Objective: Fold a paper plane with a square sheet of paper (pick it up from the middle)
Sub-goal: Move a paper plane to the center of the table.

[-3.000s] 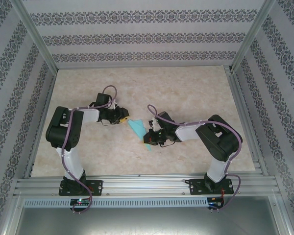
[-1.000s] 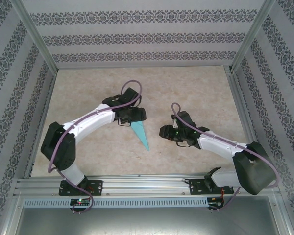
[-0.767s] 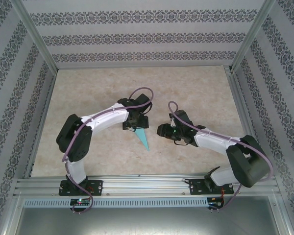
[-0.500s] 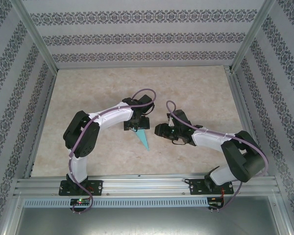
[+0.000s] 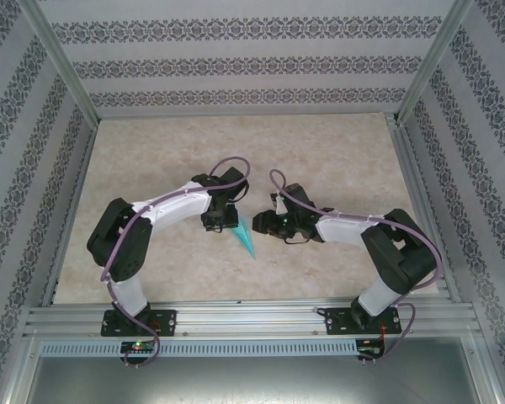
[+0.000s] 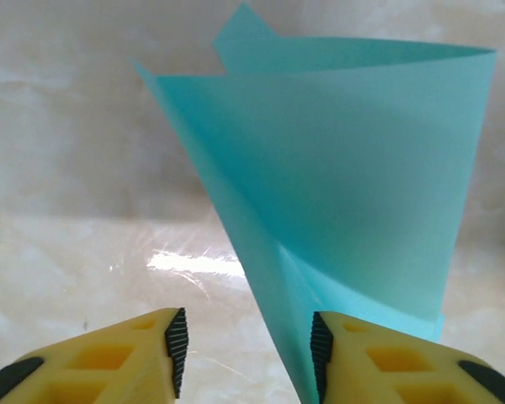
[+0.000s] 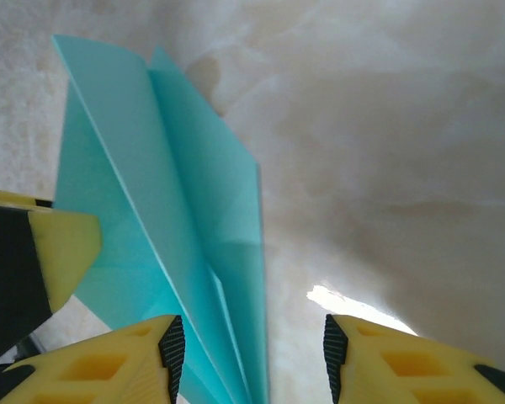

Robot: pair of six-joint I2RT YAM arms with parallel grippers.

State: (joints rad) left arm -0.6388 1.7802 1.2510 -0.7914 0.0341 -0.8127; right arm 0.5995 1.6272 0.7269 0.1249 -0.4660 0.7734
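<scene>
Top external: arms bent inward, left hand [image 5: 223, 220] and right hand [image 5: 261, 224] spread, flanking paper plane [image 5: 246, 240].

We see bare counter [image 5: 337, 151] far and near; the left arm [image 5: 172, 206] and right arm [image 5: 345, 227] (flanking the paper plane [image 5: 246, 239]) bar the middle.

Paper plane [image 7: 177, 219] on marbled table [image 7: 387, 126], between right gripper's [image 7: 251, 345] parted jaws, yellow finger [image 7: 59, 244] at left
</scene>
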